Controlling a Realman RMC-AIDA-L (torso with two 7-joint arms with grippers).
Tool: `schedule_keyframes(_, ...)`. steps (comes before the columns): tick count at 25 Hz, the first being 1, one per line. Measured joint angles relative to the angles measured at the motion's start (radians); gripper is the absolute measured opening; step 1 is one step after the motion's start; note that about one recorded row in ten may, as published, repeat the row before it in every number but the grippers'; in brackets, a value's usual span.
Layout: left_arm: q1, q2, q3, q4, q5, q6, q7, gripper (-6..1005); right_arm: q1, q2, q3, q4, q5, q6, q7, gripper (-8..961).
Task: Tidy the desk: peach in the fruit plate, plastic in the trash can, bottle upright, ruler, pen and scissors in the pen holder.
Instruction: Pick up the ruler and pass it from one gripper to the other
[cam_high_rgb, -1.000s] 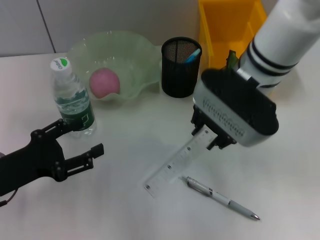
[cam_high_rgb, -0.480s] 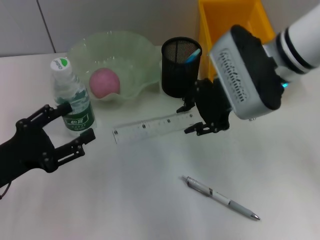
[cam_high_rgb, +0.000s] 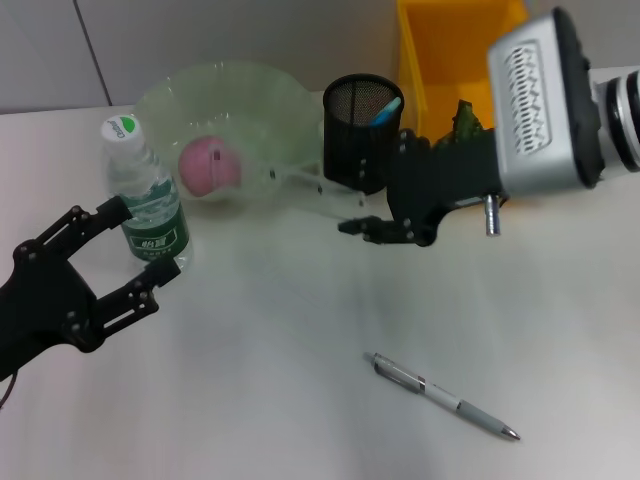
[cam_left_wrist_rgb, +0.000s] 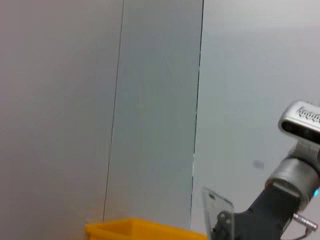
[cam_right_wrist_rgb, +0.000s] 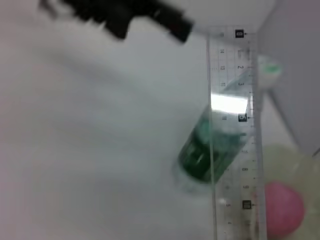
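Note:
My right gripper is shut on the clear ruler and holds it in the air in front of the black mesh pen holder. The ruler reaches left over the fruit plate, where the pink peach lies. The ruler also shows in the right wrist view. Light blue scissors stand in the pen holder. The bottle stands upright on the desk. My left gripper is open just in front of the bottle. The pen lies on the desk at the front right.
The yellow trash can stands behind my right gripper, with something green inside. The left wrist view shows a wall, the can's rim and the right arm with the ruler.
My right gripper has lifted the ruler off the desk and swung it up and back, beside the pen holder. My left gripper has risen, staying open near the bottle.

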Motion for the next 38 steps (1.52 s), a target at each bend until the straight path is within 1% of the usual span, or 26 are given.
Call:
schedule_keyframes(1,0.000,0.000,0.000,0.000,0.000,0.000,0.000,842,-0.007,-0.001,0.001,0.017,0.034,0.013,-0.005,381)
schedule_keyframes(3,-0.014,-0.003,0.000,-0.039,-0.028,0.007,0.021,842,-0.018,-0.001,0.003,0.052,0.100,0.039,-0.022,381)
schedule_keyframes(5,-0.014,-0.003,0.000,-0.039,-0.028,0.007,0.021,841,-0.030,-0.001,0.005,0.105,0.194,0.070,-0.059,381)
schedule_keyframes(7,-0.054,-0.005,0.000,-0.132,-0.101,0.025,0.060,841,-0.038,0.001,0.003,0.172,0.299,0.098,-0.110,381)
schedule_keyframes(11,-0.054,-0.005,0.000,-0.132,-0.101,0.025,0.060,841,-0.045,0.003,-0.007,0.319,0.519,0.142,-0.222,381)
schedule_keyframes(12,-0.071,-0.007,0.001,-0.178,-0.133,0.034,0.102,841,-0.042,0.005,-0.017,0.408,0.623,0.152,-0.280,381)
schedule_keyframes(13,-0.080,-0.009,0.001,-0.211,-0.163,0.046,0.148,841,-0.042,0.005,-0.017,0.408,0.623,0.152,-0.280,381)
schedule_keyframes(14,-0.080,-0.009,0.001,-0.211,-0.163,0.046,0.148,841,-0.040,0.006,-0.024,0.445,0.666,0.155,-0.303,381)
schedule_keyframes(16,-0.080,-0.009,0.001,-0.211,-0.163,0.046,0.148,841,-0.033,0.007,-0.060,0.520,0.764,0.168,-0.361,381)
schedule_keyframes(17,-0.084,-0.010,0.001,-0.224,-0.182,0.052,0.161,841,-0.030,0.009,-0.120,0.585,0.883,0.188,-0.439,381)
schedule_keyframes(18,-0.084,-0.010,0.001,-0.224,-0.182,0.052,0.161,841,-0.030,0.009,-0.120,0.585,0.883,0.188,-0.439,381)
schedule_keyframes(20,-0.128,-0.013,-0.005,-0.307,-0.223,0.058,0.213,842,-0.031,0.009,-0.184,0.630,1.004,0.211,-0.516,381)
schedule_keyframes(21,-0.128,-0.013,-0.005,-0.307,-0.223,0.058,0.213,842,-0.032,0.010,-0.210,0.646,1.051,0.217,-0.545,381)
schedule_keyframes(22,-0.147,-0.014,-0.008,-0.339,-0.235,0.057,0.237,842,-0.036,0.010,-0.267,0.688,1.164,0.226,-0.618,381)
schedule_keyframes(23,-0.172,-0.014,-0.010,-0.381,-0.249,0.052,0.270,842,-0.036,0.010,-0.267,0.688,1.164,0.226,-0.618,381)
schedule_keyframes(25,-0.212,-0.014,-0.012,-0.451,-0.271,0.045,0.308,842,-0.036,0.010,-0.303,0.729,1.255,0.227,-0.677,381)
schedule_keyframes(26,-0.212,-0.014,-0.012,-0.451,-0.271,0.045,0.308,842,-0.035,0.010,-0.322,0.750,1.300,0.227,-0.704,381)
schedule_keyframes(27,-0.230,-0.014,-0.016,-0.481,-0.281,0.044,0.326,842,-0.033,0.010,-0.339,0.769,1.340,0.227,-0.727,381)
schedule_keyframes(28,-0.269,-0.014,-0.043,-0.551,-0.287,0.036,0.370,842,-0.029,0.010,-0.358,0.786,1.376,0.227,-0.745,381)
schedule_keyframes(29,-0.269,-0.014,-0.043,-0.551,-0.287,0.036,0.370,842,-0.025,0.010,-0.376,0.799,1.402,0.227,-0.755,381)
schedule_keyframes(30,-0.285,-0.014,-0.060,-0.576,-0.286,0.030,0.385,842,-0.020,0.010,-0.397,0.812,1.426,0.227,-0.764,381)
schedule_keyframes(34,-0.323,-0.014,-0.088,-0.622,-0.280,0.008,0.407,841,-0.017,0.010,-0.453,0.830,1.459,0.227,-0.783,381)
schedule_keyframes(38,-0.331,-0.014,-0.091,-0.630,-0.280,0.006,0.408,841,-0.022,0.010,-0.495,0.831,1.477,0.227,-0.800,381)
